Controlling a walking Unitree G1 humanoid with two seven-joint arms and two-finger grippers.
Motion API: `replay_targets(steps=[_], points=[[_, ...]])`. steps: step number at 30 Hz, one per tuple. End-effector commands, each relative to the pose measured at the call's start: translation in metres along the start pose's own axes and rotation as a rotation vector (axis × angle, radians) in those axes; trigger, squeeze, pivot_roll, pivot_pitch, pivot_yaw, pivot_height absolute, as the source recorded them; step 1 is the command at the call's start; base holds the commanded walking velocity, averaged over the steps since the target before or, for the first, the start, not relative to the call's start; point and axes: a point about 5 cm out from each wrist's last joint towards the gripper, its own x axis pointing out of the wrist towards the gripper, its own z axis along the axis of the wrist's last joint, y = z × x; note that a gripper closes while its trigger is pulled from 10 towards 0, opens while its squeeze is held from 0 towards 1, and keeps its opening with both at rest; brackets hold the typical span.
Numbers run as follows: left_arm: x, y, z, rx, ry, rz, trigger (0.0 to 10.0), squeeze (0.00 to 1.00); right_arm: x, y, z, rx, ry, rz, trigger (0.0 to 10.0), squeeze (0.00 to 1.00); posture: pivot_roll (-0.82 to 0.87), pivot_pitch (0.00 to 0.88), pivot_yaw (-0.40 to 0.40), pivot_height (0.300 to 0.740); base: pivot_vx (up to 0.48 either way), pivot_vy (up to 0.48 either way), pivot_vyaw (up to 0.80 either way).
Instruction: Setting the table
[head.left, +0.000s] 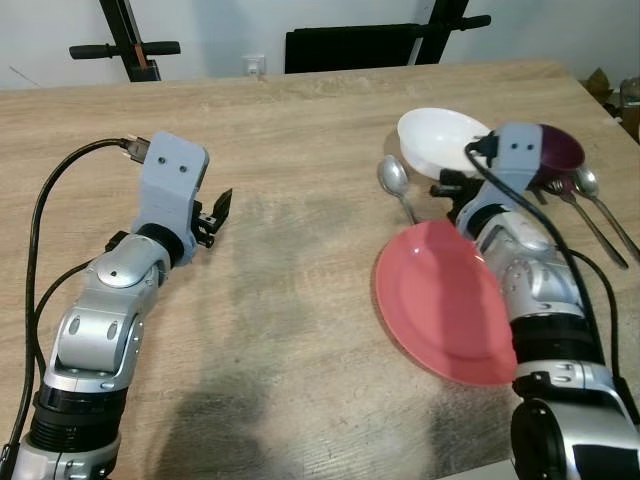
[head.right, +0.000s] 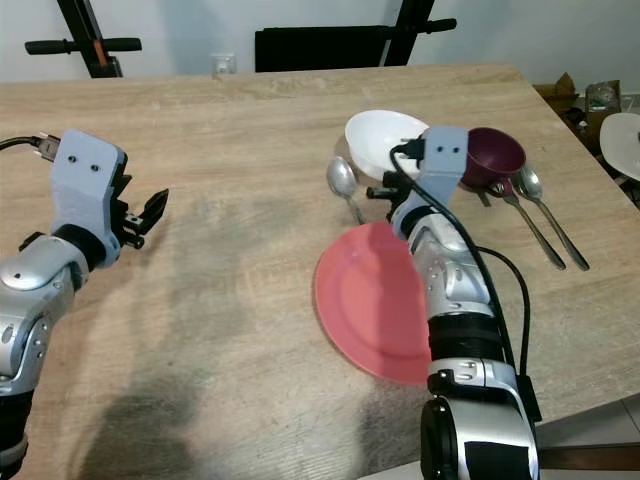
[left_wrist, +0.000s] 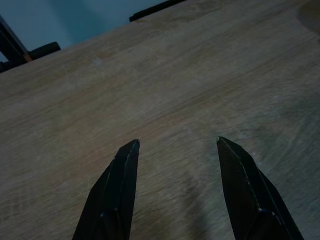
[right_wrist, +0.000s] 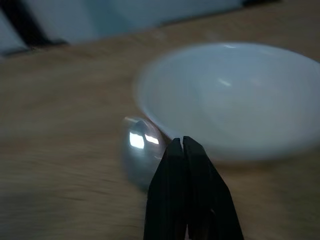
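Nearest the head camera are the two silver forearms, resting low over the wooden desk (head.left: 300, 150).

Right tool (right_wrist: 183, 145): fingers pressed together, holding nothing. It sits just past the far edge of the pink plate (head.left: 445, 305), with its tips directly before the white bowl (head.left: 438, 138). The bowl of a spoon (head.left: 394, 178) lies just beside the tips, on the side toward the left arm — touching or nearly touching the white bowl's base; blur in the wrist view prevents a firm call. Beyond the tool's housing, on the outer side, stands a dark purple bowl (head.right: 494, 155), with further cutlery (head.right: 545, 222) lying outward of it; at least one spoon and what appears to be a fork.

Left tool (left_wrist: 176, 150): fingers spread to a moderate gap, empty, hovering over bare wood well apart from all the tableware.

Assessment: setting looks barely begun; the pieces remain bunched at the right.

Risks, as judged:
- With the fingers closed, any forward push would shove the white bowl or skate the spoon away instead of gripping it.
- The spoon lies flat — a pinch may slip off its thin handle or scrape the desk.
- The right forearm overhangs the pink plate; lowering or sweeping the elbow could drag it toward the near edge.
- The cable looping by the right wrist could catch the purple bowl's rim.
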Motion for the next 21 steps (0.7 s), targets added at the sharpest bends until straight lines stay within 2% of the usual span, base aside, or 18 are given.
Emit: replay_targets(steps=[1,3,4,6,10,12,15,21], points=[[0.000,-0.002,-0.003,0.005,0.013,-0.007,10.0,0.00,-0.005,0.009,0.002,0.053,-0.032,0.075,10.0,0.00,-0.02,0.138,0.024,0.740,0.000,0.000,0.00],[0.000,-0.002,-0.003,0.005,0.011,-0.008,10.0,0.00,-0.008,0.018,0.008,0.081,-0.083,0.133,10.0,0.00,-0.02,0.138,0.024,0.740,0.000,0.000,0.00],[0.000,-0.003,-0.003,0.005,0.009,-0.009,10.0,0.00,-0.012,0.029,0.016,0.128,-0.139,0.195,10.0,0.00,-0.02,0.130,0.024,0.740,0.000,0.000,0.00],[0.001,-0.003,-0.003,0.005,0.009,-0.009,10.0,0.00,-0.015,0.039,0.026,0.185,-0.210,0.251,10.0,0.00,-0.02,0.130,0.024,0.740,0.000,0.000,0.00],[0.001,-0.003,-0.003,0.006,0.008,-0.008,10.0,0.00,-0.020,0.048,0.034,0.199,-0.270,0.279,10.0,0.00,-0.01,0.120,0.025,0.740,0.000,0.000,0.00],[0.001,-0.002,-0.002,0.004,0.001,-0.002,10.0,0.00,-0.025,0.058,0.042,0.215,-0.329,0.309,10.0,0.00,-0.01,0.111,0.026,0.740,0.000,0.000,0.00],[0.001,-0.002,-0.002,0.004,-0.003,-0.002,10.0,0.00,-0.028,0.063,0.045,0.242,-0.352,0.309,10.0,0.00,-0.01,0.111,0.026,0.740,0.000,0.000,0.00],[0.001,-0.002,-0.002,0.005,-0.003,-0.004,10.0,0.00,-0.027,0.073,0.042,0.205,-0.332,0.324,10.0,0.00,-0.01,0.109,0.030,0.740,0.000,0.000,0.00]])
